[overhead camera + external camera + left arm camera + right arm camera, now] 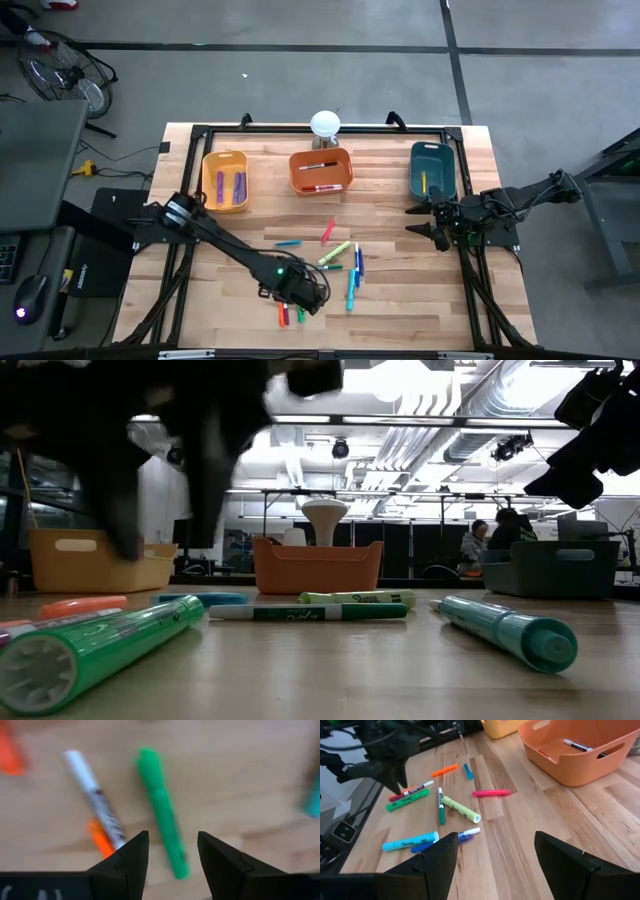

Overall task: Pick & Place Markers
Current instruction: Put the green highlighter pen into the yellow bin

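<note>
- Left gripper [172, 857] hangs low over the near edge of the table [400, 320], fingers spread, straddling the lower end of the green marker [162, 812].
- To do this well, I'd say: centre the gap on the barrel and drop straight down. Close only when both fingers flank the green body.
- Watch the neighbours: a white-bodied marker [97, 802] and an orange one [101, 839] lie just beside the left finger, so a skewed descent could nudge or catch them.
- The green marker looks slim, smooth and round, so likely to roll if clipped on 1 side.
- The remaining markers [440, 810] lie scattered mid-table: pink, yellow-green, blue, teal, orange.
- Several markers are already binned: 3 purple in the yellow bin [226, 181], a couple in the orange bin [321, 171], 1 yellow in the teal bin [433, 168].
- Right gripper [492, 855] waits near the teal bin, fingers apart, holding nothing.
</note>
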You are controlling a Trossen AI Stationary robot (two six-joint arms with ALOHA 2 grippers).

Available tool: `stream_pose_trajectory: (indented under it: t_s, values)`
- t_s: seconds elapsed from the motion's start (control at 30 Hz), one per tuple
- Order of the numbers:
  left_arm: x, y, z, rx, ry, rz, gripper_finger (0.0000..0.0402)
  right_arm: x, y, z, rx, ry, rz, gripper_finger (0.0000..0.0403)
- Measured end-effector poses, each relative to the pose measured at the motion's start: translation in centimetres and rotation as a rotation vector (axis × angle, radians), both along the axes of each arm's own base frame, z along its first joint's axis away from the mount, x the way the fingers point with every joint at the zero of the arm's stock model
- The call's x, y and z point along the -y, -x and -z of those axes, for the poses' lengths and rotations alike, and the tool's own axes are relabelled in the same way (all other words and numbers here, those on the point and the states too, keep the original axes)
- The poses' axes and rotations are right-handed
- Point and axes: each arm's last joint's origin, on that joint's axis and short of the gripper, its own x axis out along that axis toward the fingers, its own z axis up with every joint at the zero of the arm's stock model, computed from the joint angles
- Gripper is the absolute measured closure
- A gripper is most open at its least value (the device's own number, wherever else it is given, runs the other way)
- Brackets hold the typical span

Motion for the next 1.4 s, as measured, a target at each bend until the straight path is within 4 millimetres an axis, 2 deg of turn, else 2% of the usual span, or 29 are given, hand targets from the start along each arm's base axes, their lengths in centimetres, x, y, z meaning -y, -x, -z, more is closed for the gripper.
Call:
stream_pose_trajectory:
  t_s: [0.93,1.03,1.4]
  values:
    - [-0.4,-1.1,2.1,-0.036,0.027,0.009,0.0236,0.0,0.0,0.0,-0.001,0.0,-0.001,0.0151]
    - [-0.4,-1.6,3.4,-0.051,0.034,0.008,0.0236,0.0,0.0,0.0,-0.001,0.0,0.0,0.015]
    - [0.0,-2.2,5.5,-0.09,0.097,0.094,0.0241,0.0,0.0,0.0,-0.002,0.0,-0.001,0.0151]
